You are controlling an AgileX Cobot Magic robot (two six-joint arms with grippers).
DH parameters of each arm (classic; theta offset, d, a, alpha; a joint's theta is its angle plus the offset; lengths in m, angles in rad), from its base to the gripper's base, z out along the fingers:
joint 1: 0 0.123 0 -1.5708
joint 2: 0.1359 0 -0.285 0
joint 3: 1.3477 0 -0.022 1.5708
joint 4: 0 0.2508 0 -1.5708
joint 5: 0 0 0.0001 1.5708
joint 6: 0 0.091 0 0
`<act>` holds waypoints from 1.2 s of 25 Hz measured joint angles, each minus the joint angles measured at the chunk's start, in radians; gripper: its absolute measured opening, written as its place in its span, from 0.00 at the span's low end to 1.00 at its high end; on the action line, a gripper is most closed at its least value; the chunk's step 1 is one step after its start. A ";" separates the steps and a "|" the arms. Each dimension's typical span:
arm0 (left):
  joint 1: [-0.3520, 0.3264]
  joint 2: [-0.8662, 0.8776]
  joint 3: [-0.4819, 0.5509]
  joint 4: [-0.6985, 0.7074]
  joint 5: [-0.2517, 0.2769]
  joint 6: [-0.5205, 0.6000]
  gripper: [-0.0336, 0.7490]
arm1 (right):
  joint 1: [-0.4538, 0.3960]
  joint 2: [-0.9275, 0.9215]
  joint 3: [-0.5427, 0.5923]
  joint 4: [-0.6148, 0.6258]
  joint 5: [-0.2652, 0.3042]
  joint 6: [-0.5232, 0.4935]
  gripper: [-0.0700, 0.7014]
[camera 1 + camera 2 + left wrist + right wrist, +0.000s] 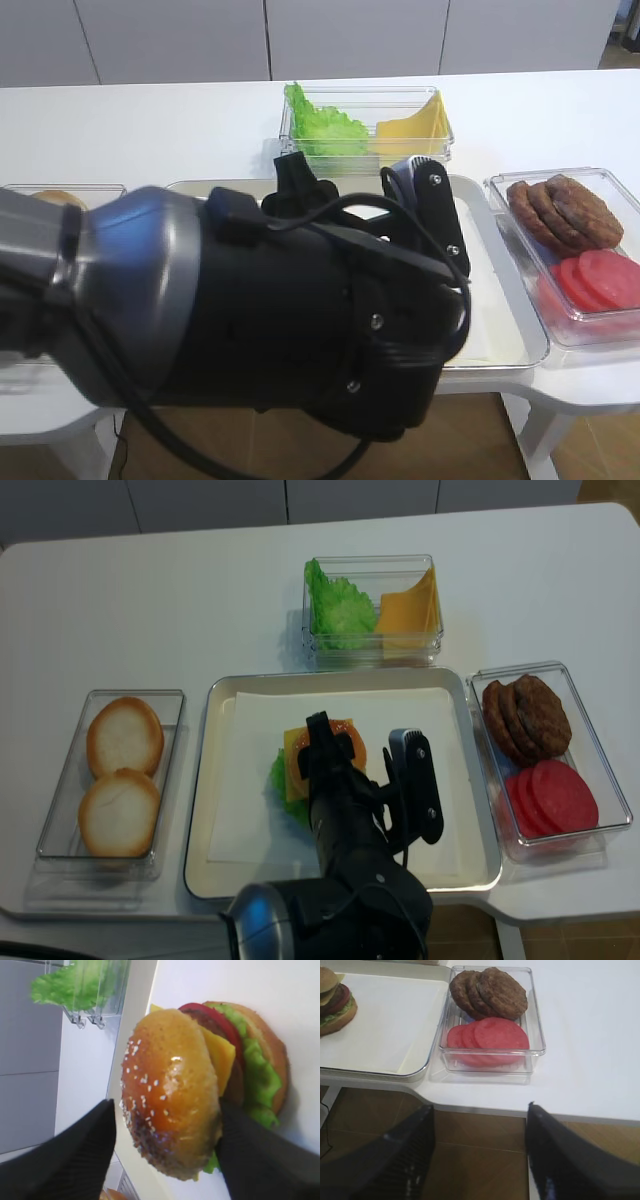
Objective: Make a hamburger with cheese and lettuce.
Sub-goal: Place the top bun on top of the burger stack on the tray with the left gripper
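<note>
The hamburger [170, 1090], a round stack with a glossy golden-brown seeded bun on top, is sitting on the white paper lining of the shallow silver metal tray [206, 780], a little toward 9 o'clock of the tray's middle. Its thin yellow square cheese slice [220, 1055] and frilly green lettuce leaf [260, 1075] are showing under the tilted top bun. The left gripper [165, 1107] is straddling that top bun, one black finger touching its edge and the other just beside it; I cannot tell whether it is gripping. The right gripper [480, 1160] is hanging past the table edge at 5 o'clock of the tray, jaws spread wide with nothing between them. A clear plastic box [535, 1020] of dark brown patties [490, 992] and round red slices [490, 1035] is lying at 3 o'clock of the tray, and pale bun halves [124, 736] at 9 o'clock.
</note>
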 joint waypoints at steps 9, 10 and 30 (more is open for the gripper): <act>0.016 0.000 0.000 -0.008 -0.004 -0.026 0.62 | 0.000 0.000 0.000 0.000 0.000 0.000 0.67; 0.020 0.000 0.000 -0.012 -0.004 -0.026 0.63 | 0.000 0.000 0.000 0.000 0.000 0.000 0.67; 0.036 0.000 0.000 -0.040 -0.048 -0.030 0.68 | 0.000 0.000 0.000 0.000 0.000 -0.002 0.67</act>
